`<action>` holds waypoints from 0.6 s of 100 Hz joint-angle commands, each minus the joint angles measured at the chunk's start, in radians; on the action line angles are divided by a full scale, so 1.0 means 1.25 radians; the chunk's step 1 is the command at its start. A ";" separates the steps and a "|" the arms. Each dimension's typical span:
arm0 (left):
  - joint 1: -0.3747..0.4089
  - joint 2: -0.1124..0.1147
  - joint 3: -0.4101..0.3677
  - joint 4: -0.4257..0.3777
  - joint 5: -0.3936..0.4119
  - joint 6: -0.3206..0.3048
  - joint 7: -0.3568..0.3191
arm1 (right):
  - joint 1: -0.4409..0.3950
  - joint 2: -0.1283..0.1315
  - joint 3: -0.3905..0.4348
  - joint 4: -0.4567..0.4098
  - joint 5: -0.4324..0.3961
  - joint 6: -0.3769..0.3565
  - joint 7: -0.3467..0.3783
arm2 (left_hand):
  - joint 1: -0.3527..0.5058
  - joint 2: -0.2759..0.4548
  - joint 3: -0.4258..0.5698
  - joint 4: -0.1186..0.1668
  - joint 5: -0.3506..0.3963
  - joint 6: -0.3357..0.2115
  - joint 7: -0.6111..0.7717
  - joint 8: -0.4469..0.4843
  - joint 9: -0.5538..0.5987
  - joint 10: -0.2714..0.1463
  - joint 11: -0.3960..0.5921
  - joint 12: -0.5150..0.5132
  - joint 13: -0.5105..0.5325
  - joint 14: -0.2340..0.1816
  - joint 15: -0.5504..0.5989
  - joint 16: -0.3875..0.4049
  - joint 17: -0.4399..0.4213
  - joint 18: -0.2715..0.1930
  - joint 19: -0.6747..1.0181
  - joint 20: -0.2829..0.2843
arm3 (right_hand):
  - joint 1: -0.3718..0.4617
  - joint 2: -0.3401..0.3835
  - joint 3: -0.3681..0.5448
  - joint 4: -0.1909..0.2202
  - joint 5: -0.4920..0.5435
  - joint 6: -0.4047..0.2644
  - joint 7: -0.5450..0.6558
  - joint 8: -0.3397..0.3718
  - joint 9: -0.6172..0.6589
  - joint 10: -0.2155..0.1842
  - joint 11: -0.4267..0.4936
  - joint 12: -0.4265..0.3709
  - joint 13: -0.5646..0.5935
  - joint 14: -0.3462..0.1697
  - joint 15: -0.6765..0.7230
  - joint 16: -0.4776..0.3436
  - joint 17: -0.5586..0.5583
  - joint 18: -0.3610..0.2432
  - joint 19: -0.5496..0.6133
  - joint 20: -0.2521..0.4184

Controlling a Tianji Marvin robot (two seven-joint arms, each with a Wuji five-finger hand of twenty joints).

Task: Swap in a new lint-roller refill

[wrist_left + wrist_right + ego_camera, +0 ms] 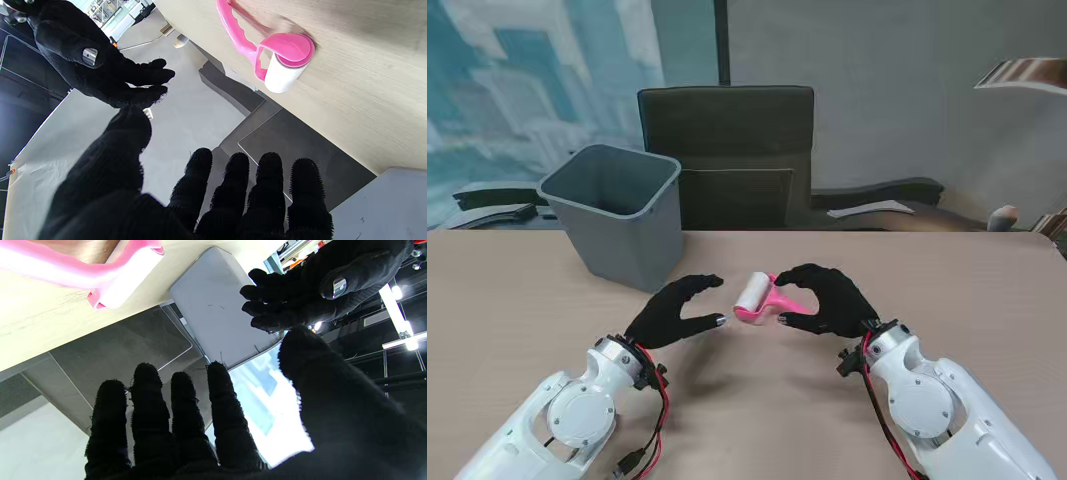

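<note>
Lint roller (757, 297) flat on table (517, 290) dead center, white roll end pointing 11 o'clock. Left hand (673, 311) at its 9, fingers spread, holding nothing. Right hand (827, 299) at its 3, loosely curled, not gripping. Grey bin (617, 212) off at 10.

A wooden table (517, 290) bears a bin (617, 215) and lint roller (757, 298).

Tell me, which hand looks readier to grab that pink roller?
Probably the right hand: its open fingers arch over the lint roller handle. The left hand, also open, sits beside the white roll.
</note>
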 commanded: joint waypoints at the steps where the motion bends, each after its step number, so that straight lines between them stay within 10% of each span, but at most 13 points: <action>1: 0.005 -0.002 -0.001 -0.007 -0.001 0.003 -0.011 | -0.008 0.000 -0.001 -0.007 -0.004 -0.003 0.008 | -0.017 0.019 -0.013 0.011 0.001 -0.013 -0.015 0.005 0.013 -0.003 0.007 -0.005 0.002 -0.006 0.019 0.011 -0.002 -0.025 0.007 0.016 | -0.007 0.022 -0.022 0.016 0.003 0.005 -0.006 -0.011 0.015 0.010 0.002 0.007 0.021 -0.070 0.004 -0.002 0.004 0.003 0.004 -0.006; 24: 0.005 -0.002 -0.001 -0.008 -0.003 0.006 -0.009 | -0.019 0.000 0.007 -0.022 -0.010 -0.002 0.008 | -0.013 0.019 -0.015 0.012 0.001 -0.011 -0.015 0.006 0.014 -0.001 0.008 -0.004 0.003 -0.005 0.021 0.014 -0.002 -0.024 0.010 0.018 | -0.009 0.046 -0.037 0.017 0.001 0.007 -0.006 -0.010 0.016 0.011 0.001 0.009 0.024 -0.065 0.008 0.001 0.003 0.007 0.006 -0.006; 35: 0.002 -0.003 0.002 -0.007 -0.004 0.008 -0.010 | -0.038 0.001 0.019 -0.045 -0.024 0.019 0.006 | -0.014 0.022 -0.016 0.012 0.002 -0.011 -0.014 0.006 0.015 -0.002 0.009 -0.004 0.004 -0.004 0.022 0.015 -0.002 -0.023 0.012 0.019 | 0.000 0.149 -0.131 0.027 0.004 0.017 -0.007 -0.009 0.026 0.018 -0.002 0.009 0.033 -0.054 0.017 0.008 0.009 0.016 0.016 0.002; 60: -0.004 -0.002 0.010 -0.003 -0.018 0.020 -0.023 | -0.078 0.025 0.059 -0.107 -0.101 0.190 0.119 | -0.013 0.027 -0.021 0.012 0.002 -0.012 -0.014 0.006 0.018 -0.001 0.010 -0.003 0.006 -0.004 0.024 0.017 -0.001 -0.022 0.014 0.020 | -0.005 0.265 -0.270 0.034 0.034 0.046 -0.005 -0.007 0.055 0.048 -0.011 0.009 0.063 -0.008 0.036 0.023 0.026 0.042 0.040 0.020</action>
